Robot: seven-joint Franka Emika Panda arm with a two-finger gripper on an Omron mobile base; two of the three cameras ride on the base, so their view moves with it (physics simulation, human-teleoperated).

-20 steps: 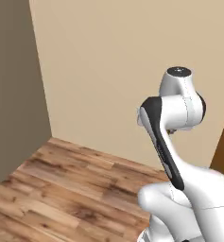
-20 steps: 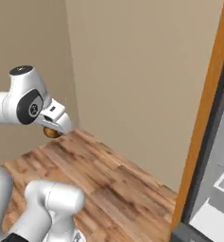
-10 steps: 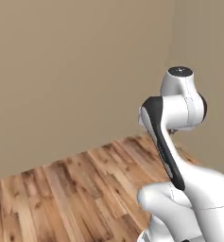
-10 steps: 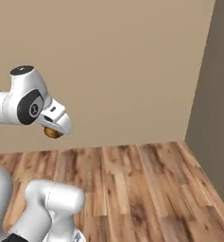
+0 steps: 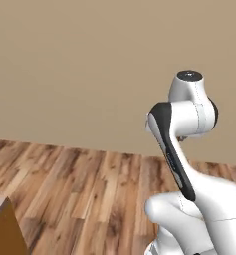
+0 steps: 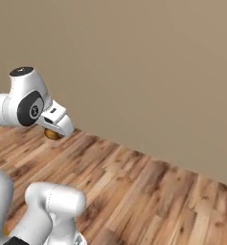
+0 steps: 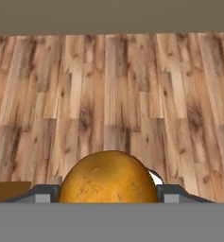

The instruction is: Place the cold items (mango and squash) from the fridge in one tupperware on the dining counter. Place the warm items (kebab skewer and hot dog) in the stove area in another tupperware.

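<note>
Mango (image 7: pixel 107 177) sat between the gripper (image 7: pixel 108 191) jaws, clamped. It hung above the wooden floor (image 7: pixel 113 94), near a beige wall (image 6: pixel 148 67).

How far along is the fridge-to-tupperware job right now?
In hand: the end effector holds a round orange-yellow fruit, likely the mango, carried above the wooden floor beside a beige wall. Nothing looks placed yet; neither tupperware is in sight. Delivery and the remaining items are left.

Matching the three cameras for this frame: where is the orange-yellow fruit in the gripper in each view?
Left base view: I can't find it; the arm's upper links are at centre right.
Right base view: fruit at left, tucked under the white hand.
Hand view: bottom centre, between the fingers.
Shared landmark: the wooden plank floor.
</note>
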